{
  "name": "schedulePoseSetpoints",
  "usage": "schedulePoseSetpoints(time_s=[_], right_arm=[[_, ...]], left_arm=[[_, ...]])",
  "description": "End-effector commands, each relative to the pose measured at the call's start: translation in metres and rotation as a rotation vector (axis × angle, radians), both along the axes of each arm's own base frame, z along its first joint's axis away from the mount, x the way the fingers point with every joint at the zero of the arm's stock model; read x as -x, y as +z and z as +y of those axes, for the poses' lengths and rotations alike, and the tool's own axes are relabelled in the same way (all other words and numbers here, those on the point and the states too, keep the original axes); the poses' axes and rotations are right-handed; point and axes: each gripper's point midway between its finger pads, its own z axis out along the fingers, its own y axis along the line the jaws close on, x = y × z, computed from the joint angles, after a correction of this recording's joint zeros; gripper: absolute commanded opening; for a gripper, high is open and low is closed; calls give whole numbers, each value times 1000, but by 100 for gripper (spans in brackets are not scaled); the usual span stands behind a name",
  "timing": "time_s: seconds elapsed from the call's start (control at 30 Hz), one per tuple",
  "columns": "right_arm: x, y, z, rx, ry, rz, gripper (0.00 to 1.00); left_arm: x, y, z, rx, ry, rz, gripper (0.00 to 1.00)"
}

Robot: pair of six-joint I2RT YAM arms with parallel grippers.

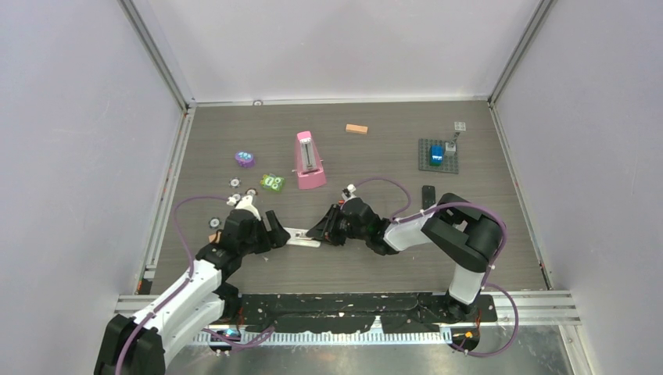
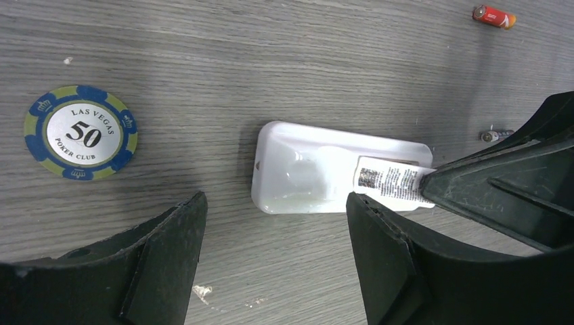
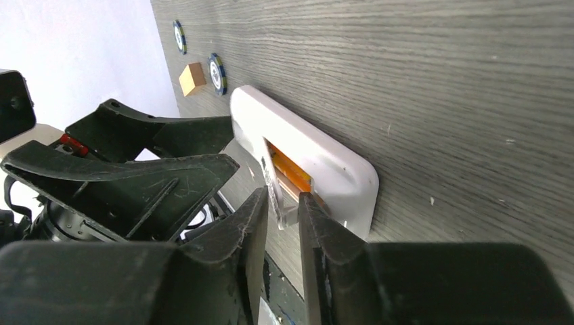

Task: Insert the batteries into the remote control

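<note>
**Top external view: remote lies crosswise between the two pincers**

Top external view shows, from the left, the left pincer [image 1: 274,230], then the white remote [image 1: 300,237] flat on the bench [image 1: 391,156], then the right pincer [image 1: 322,231] at the remote's other end. The remote's long axis runs left to right and dips a little toward the arm bases at its right end, so each end points at a pincer.

In the left wrist view, a blue and green poker chip [image 2: 81,132] lies flat at the left, well apart from the remote. The remote is next, with its labelled back facing up. The left pincer is released. Its fingers [image 2: 169,257] are spread wide, one to the left of the remote's rounded end and the other in front of its near long edge, and they grasp nothing. The right pincer covers the remote's right end. At the top right a red battery [image 2: 494,15] lies on the bench, well apart from the remote and roughly parallel to it.

In the right wrist view, an orange-tan block [image 3: 191,78] sits far left. An orange battery [image 3: 292,172] lies in the remote's open compartment, lengthwise along the remote. The right pincer's fingers [image 3: 244,230] stand almost together at the compartment's end, with a thin pale piece in the slit. I cannot tell whether they are clenched on it.
</note>
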Motion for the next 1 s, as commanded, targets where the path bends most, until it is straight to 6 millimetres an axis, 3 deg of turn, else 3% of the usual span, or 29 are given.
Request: schedulePoseSetpoints(time_s=[0.0, 0.37, 0.53, 0.83, 0.97], right_arm=[[3, 0, -4, 33, 9, 10, 32], [-1, 24, 7, 82, 74, -7, 42], [-4, 23, 3, 147, 90, -13, 47], [-6, 27, -2, 206, 103, -40, 68], [-7, 34, -3, 218, 108, -46, 70]], left_arm=[[-10, 12, -7, 39, 0, -29, 77], [-15, 19, -3, 32, 31, -47, 79], [-15, 20, -3, 32, 30, -51, 80], [-15, 21, -3, 31, 29, -52, 80], [-16, 21, -3, 31, 31, -54, 80]])
